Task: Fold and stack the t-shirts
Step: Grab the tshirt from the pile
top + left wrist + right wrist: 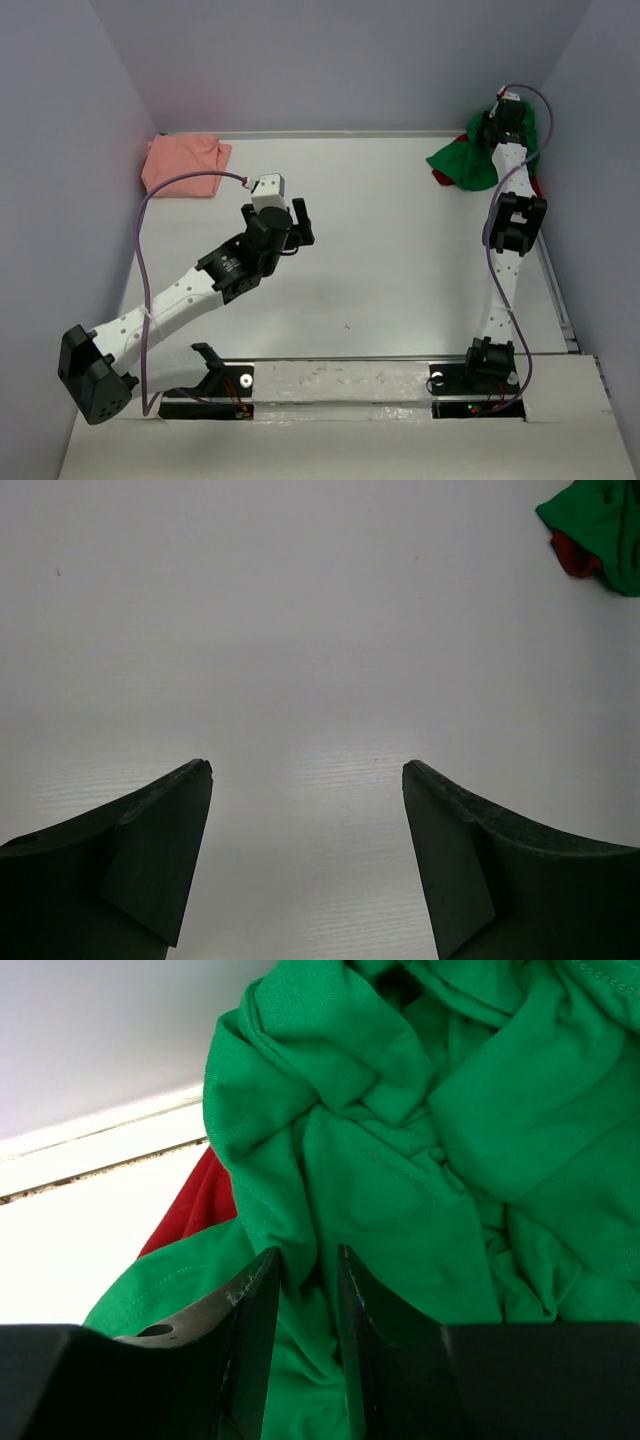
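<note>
Right wrist shows right fingers (250, 1340) closing on a green t-shirt (400, 1190) fold; left fingers (150, 870) gape wide, empty.

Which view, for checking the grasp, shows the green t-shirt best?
Right wrist: the green t-shirt fills the frame, a fold inside the right tool. Top external shows a small heap; left wrist a corner.

White table (380, 280): pink t-shirt (185, 163), green t-shirt (462, 165), red t-shirt (572, 555).
</note>
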Controlling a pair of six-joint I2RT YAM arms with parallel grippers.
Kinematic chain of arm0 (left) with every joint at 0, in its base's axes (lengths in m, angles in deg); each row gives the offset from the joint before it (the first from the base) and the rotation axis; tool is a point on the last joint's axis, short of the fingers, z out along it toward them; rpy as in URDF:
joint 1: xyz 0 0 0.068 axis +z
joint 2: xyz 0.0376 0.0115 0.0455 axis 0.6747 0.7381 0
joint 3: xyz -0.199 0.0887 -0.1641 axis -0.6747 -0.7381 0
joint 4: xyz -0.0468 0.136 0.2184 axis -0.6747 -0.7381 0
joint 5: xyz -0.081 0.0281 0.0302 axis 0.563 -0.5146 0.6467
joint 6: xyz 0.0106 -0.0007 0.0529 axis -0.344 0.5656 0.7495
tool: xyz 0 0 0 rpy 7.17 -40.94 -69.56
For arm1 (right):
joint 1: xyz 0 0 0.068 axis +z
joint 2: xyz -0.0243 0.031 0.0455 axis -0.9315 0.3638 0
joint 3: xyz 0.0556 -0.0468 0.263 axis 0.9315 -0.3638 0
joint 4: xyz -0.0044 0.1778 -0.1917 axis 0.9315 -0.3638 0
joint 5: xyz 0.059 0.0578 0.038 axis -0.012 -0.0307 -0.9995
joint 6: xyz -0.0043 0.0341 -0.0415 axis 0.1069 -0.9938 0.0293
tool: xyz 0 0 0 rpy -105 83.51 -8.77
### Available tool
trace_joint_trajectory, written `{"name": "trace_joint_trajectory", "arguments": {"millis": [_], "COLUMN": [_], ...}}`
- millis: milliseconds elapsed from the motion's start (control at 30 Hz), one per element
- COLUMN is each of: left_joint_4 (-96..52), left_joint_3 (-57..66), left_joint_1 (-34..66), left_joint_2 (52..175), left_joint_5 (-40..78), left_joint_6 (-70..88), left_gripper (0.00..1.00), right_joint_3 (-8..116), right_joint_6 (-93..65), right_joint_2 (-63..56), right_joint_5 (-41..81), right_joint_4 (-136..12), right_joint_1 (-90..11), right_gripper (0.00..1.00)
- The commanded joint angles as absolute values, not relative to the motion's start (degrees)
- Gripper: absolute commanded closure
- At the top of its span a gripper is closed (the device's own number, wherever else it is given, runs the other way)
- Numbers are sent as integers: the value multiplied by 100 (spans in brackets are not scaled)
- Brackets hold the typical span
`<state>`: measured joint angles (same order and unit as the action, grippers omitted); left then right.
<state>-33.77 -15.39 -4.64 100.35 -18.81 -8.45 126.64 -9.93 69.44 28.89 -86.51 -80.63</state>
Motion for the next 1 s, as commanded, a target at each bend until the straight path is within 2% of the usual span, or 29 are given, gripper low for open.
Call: {"name": "trace_joint_trajectory", "arguments": {"millis": [0, 300, 400, 500, 533, 667, 800, 967], "left_joint_4": [-3105, -3069, -3061, -3052, -3026, -2999, -3008, -2946], "left_joint_3": [-1572, -1581, -1598, -1598, -1607, -1633, -1660, -1853], "left_joint_1": [-380, -345, -336, -327, -327, -319, -319, -319], "left_joint_2": [10120, 10058, 10023, 10049, 10049, 10093, 10128, 10181], "left_joint_5": [-1735, -1691, -1691, -1656, -1639, -1551, -1472, -1252], "left_joint_6": [-830, -795, -787, -778, -786, -804, -857, -997], "left_gripper": [14, 14, 14, 15, 15, 15, 16, 19], "right_joint_3": [12814, 12647, 12603, 12594, 12585, 12550, 13085, 13042], "right_joint_6": [-1005, -1154, -1180, -1172, -1172, -1110, -776, -576], "right_joint_2": [6941, 6836, 6818, 6809, 6792, 6607, 6194, 5044], "right_joint_5": [2799, 2544, 2561, 2605, 2623, 2719, 3054, 3027], "right_joint_4": [-8373, -8408, -8434, -8478, -8487, -8540, -8549, -8066], "right_joint_1": [-8088, -8088, -8088, -8088, -8088, -8088, -8036, -8036], "right_gripper": [65, 67, 77, 97, 100, 100, 100, 100]}}
